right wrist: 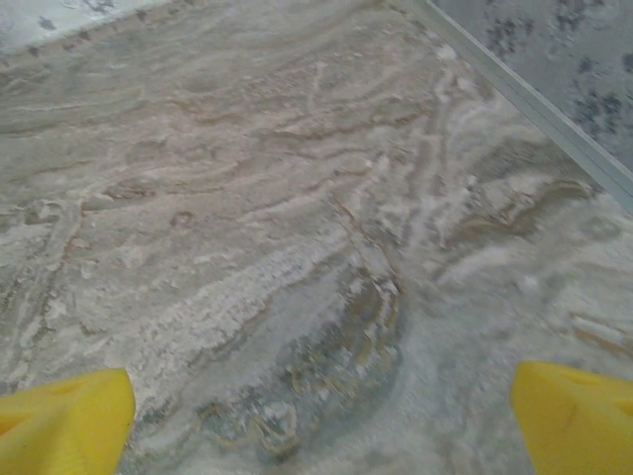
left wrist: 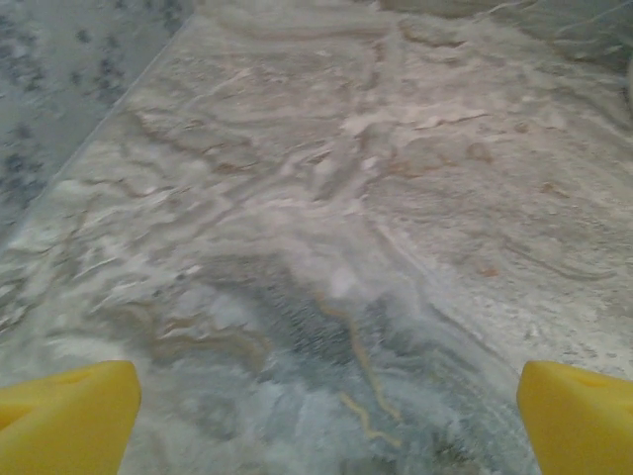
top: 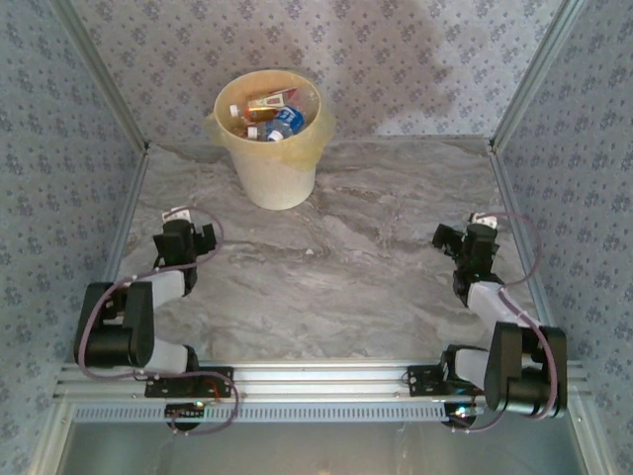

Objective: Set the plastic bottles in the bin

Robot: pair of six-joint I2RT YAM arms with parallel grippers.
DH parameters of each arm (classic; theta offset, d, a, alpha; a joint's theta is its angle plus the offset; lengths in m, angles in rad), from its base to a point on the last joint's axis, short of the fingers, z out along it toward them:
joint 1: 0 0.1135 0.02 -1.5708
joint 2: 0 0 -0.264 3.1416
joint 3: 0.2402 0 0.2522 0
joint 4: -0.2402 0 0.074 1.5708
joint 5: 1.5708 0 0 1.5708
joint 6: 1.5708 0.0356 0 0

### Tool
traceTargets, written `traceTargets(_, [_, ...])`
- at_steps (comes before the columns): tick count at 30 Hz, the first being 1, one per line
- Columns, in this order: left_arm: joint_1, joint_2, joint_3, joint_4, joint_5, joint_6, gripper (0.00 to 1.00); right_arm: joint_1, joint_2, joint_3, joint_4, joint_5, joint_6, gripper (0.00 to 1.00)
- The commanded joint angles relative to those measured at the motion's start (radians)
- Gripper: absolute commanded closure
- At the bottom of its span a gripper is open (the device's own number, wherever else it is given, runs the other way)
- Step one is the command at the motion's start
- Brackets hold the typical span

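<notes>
Top view, upper centre of frame. I see the plastic bottles [top: 270, 115] heaped inside the bin [top: 269, 176]. They are small, mostly clear bodies, with an orange-red label, a blue label and pale caps among them. The bin is a round, cream-yellow bucket that tapers toward its base. It is lined with a translucent yellowish bag [top: 318, 131] whose edge folds out over the rim. It stands upright at the far side of the desk [top: 346, 277], near the back wall.

The desk is a flat slab with a grey-beige marbled pattern. Walls [top: 415, 59] of blue-grey patterned material close it in on three sides, and a ribbed aluminium rail [top: 326, 381] runs along the lower edge of the frame. This view also gives me both arms folded low. The left arm [top: 129, 322] is at lower left and the right arm [top: 514, 356] at lower right, both well apart from the bin.

The wrist views add detail the top view is too coarse to give. At the left wrist, the left claw [left wrist: 328, 396] stands fully spread. Its blunt, matte yellow fingertips [left wrist: 69, 416] sit in the two lower corners of the frame, with bare desk between them and nothing gripped. At the right wrist, the right claw [right wrist: 321, 396] is equally wide and empty. Up close, the desk's veining reads as swirling cream, brown and blue-grey bands.
</notes>
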Motion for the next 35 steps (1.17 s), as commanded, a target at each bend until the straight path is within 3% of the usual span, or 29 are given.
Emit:
traceTargets(1, [0.008, 0.093, -0.087, 0.379, 0.067, 0.043, 0.02, -0.005, 0.058, -0.022, 0.183, -0.077, -0.046, 0.0])
traceTargets(3, [0.014, 0.063, -0.061, 0.269, 0.025, 0.008, 0.02, -0.005, 0.089, -0.039, 0.259, -0.099, -0.052, 0.0])
traceTargets(6, [0.004, 0.075, -0.033, 0.236, -0.022, 0.011, 0.02, -0.005, 0.149, -0.073, 0.404, -0.14, -0.084, 0.0])
traceTargets(12, [-0.006, 0.081, -0.036, 0.257, -0.051, 0.012, 0.02, 0.005, 0.28, -0.131, 0.66, -0.247, -0.164, 0.0])
traceTargets(15, [-0.007, 0.079, -0.034, 0.249, -0.049, 0.01, 0.02, 0.025, 0.377, -0.121, 0.738, -0.21, -0.141, 0.0])
traceTargets(17, [-0.004, 0.079, -0.034, 0.25, -0.049, 0.01, 0.02, 0.038, 0.33, -0.036, 0.514, -0.137, -0.183, 0.0])
traceTargets(19, [-0.004, 0.078, -0.034, 0.248, -0.049, 0.011, 0.02, 0.109, 0.354, -0.041, 0.537, -0.037, -0.205, 0.0])
traceTargets(21, [-0.004, 0.078, -0.033, 0.248, -0.048, 0.011, 0.02, 0.112, 0.347, -0.052, 0.547, 0.055, -0.169, 0.0])
traceTargets(35, [-0.006, 0.078, -0.035, 0.25, -0.045, 0.014, 0.02, 0.114, 0.349, -0.046, 0.543, 0.027, -0.204, 0.0])
